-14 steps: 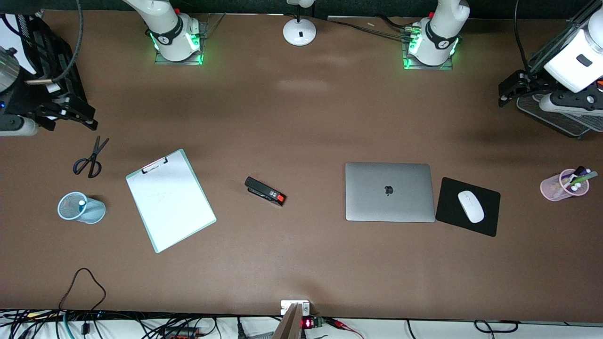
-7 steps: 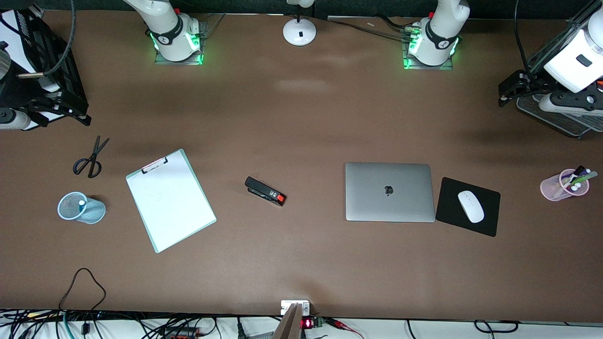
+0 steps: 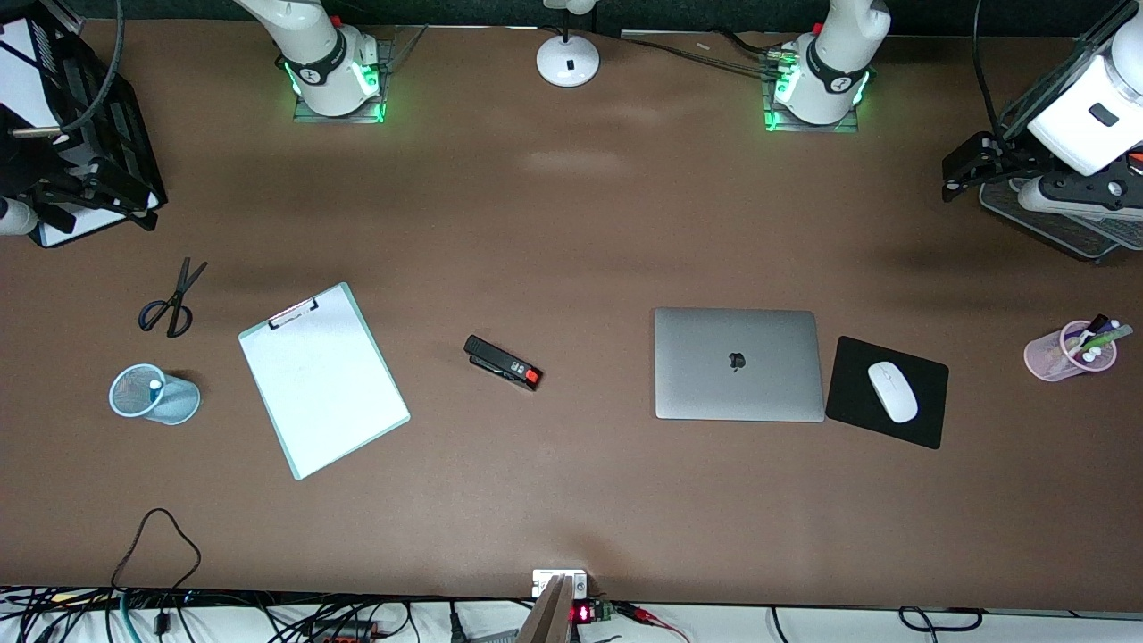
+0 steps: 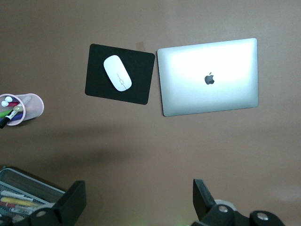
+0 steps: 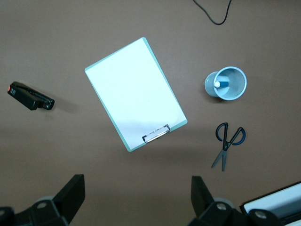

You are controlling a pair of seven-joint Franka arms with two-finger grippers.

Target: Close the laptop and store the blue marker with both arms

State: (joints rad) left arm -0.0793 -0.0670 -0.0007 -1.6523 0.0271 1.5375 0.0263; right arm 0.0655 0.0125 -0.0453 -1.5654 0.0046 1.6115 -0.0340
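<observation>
The silver-grey laptop lies shut, lid down with the apple logo up, beside the mouse pad; it also shows in the left wrist view. The blue marker stands white end up in a light blue mesh cup toward the right arm's end; it also shows in the front view. My left gripper is open and empty, high beside a mesh tray; the left wrist view shows its fingers wide apart. My right gripper is open and empty, high over a black tray; it also shows in the right wrist view.
A clipboard, black stapler and scissors lie on the table. A white mouse sits on a black pad. A pink pen cup, mesh tray, black tray and lamp base stand at the edges.
My right gripper has drawn back toward the right arm's end of the table, over the black tray. My left gripper has barely shifted. Nothing on the table has moved.
</observation>
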